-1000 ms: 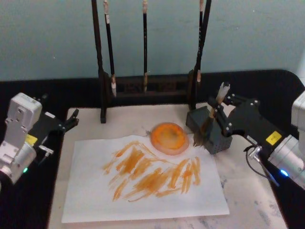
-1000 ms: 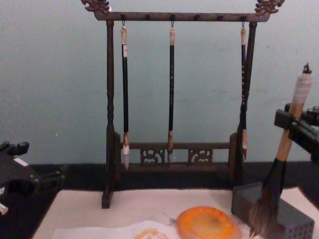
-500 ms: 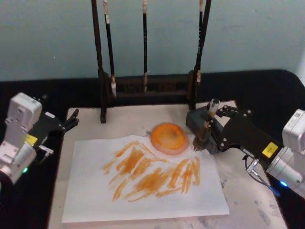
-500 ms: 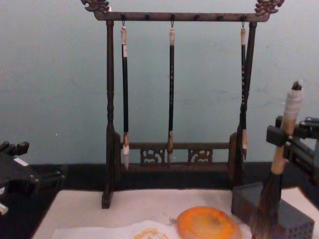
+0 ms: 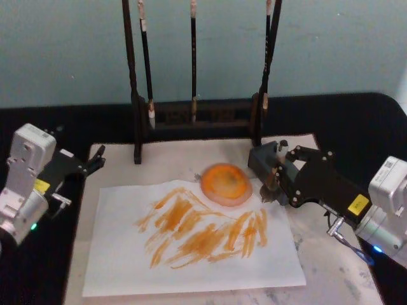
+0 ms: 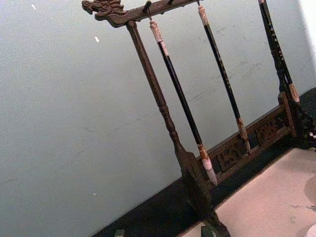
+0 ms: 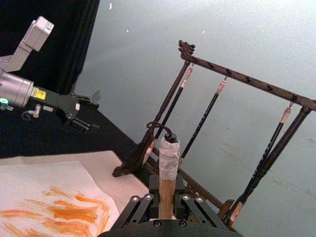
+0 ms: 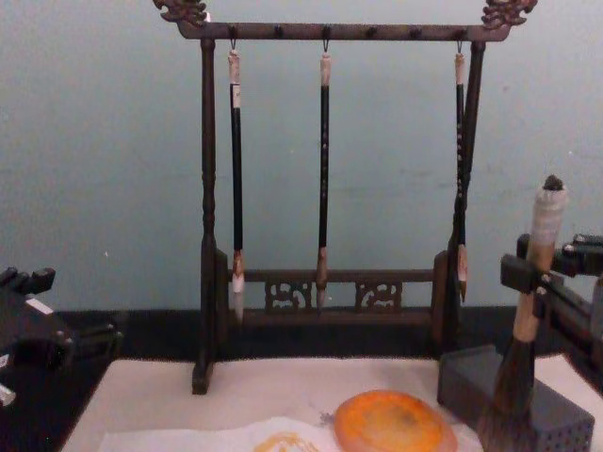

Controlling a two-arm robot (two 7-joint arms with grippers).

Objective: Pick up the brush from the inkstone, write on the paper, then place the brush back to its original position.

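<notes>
The right gripper (image 5: pixel 278 178) reaches in low from the right, clenched on the upright brush (image 8: pixel 521 325). Its tuft is just right of the inkstone (image 5: pixel 224 183), by a grey block (image 8: pixel 556 414). The left gripper (image 5: pixel 94 161) sits parked at left, fingers spread. Orange-streaked paper (image 5: pixel 191 260) lies on a beige mat (image 5: pixel 337 267), with a brush rack (image 8: pixel 325 31) at the far side against a teal wall.

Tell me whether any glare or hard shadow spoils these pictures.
Head view: even light; the inkstone has only a faint sheen, the paper no glare. Chest view: the brush rack throws no clear shadow on the wall. Right wrist view: the brush in the right hand is evenly lit.
</notes>
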